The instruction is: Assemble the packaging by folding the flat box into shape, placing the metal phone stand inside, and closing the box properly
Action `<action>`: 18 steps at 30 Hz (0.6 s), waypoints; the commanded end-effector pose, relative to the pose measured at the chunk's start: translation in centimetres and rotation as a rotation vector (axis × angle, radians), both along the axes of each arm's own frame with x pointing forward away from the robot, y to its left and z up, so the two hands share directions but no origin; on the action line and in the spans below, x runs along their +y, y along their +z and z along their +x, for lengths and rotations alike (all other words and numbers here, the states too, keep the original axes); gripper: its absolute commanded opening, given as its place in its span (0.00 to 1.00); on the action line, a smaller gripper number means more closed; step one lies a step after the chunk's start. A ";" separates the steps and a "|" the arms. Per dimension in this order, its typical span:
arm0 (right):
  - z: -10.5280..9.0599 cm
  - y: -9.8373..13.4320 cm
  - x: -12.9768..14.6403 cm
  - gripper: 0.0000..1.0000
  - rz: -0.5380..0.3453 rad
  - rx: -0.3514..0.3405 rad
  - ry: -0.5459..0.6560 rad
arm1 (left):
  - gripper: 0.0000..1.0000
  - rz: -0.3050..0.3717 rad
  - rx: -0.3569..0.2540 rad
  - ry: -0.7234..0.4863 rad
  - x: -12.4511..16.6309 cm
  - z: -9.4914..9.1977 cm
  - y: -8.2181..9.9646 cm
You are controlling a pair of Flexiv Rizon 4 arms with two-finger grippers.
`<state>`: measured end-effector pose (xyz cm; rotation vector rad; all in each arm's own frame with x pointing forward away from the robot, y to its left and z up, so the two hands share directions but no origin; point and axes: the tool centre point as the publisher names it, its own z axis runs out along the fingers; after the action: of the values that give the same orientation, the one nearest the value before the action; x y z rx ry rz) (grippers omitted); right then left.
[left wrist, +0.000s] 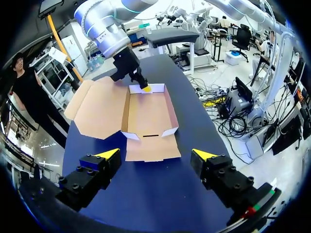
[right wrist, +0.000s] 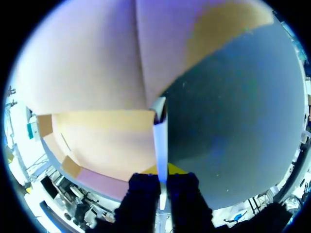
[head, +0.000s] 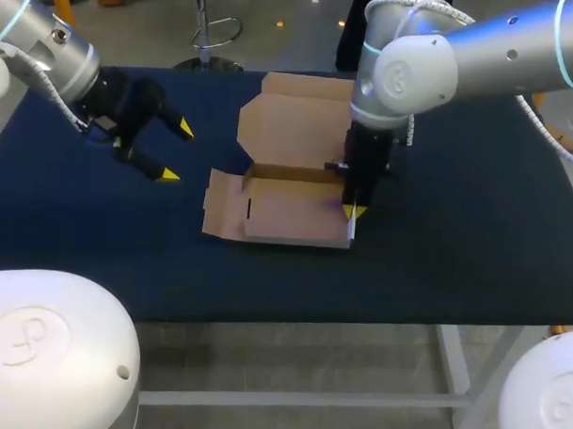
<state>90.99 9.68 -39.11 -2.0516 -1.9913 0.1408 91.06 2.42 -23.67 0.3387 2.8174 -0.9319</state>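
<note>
A brown cardboard box (head: 287, 213) lies partly folded near the middle of the dark blue table (head: 97, 236). Its base is flat on the cloth, and its big lid (head: 294, 121) is open and leans back, raised above the table, on the far side, away from the robot. A short flap (head: 224, 205) spreads out flat on the table at the box's left end. The low back wall between base and lid stands up.

The right arm comes in from the right and points straight down at the box's right end. The right gripper (head: 352, 212) is closed to a narrow pinch on the box's right side wall (right wrist: 159, 136), which stands upright. In the right wrist view this thin wall runs edge-on between the two dark fingers, with a yellow tip (right wrist: 177, 169) on either side of it. The box's inside lies on one side and bare table (right wrist: 228, 121) on the other.

The left gripper (head: 176, 152) hangs above the table to the left of the box, well apart from it. Its fingers are spread wide and hold nothing. From the left wrist view the left gripper (left wrist: 156, 154) faces the box (left wrist: 148, 114) lengthwise, with the flat flap nearest to it. At the box's far end the right gripper (left wrist: 146, 89) grips the wall.
</note>
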 end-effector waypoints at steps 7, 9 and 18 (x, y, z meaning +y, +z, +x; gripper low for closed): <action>0.5 -0.4 0.7 0.00 -0.041 0.116 0.042 | 1.00 0.006 0.015 -0.011 0.0 0.6 0.0; 0.4 -0.5 0.7 0.00 -0.038 0.130 0.048 | 1.00 0.006 0.015 -0.011 0.0 0.6 0.0; 0.3 -1.1 0.6 0.00 -0.042 0.200 0.071 | 1.00 0.006 0.015 -0.011 0.0 0.6 0.0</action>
<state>90.78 9.89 -40.13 -1.9534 -1.9877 0.3138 91.67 2.36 -23.78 0.3483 2.8300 -0.9372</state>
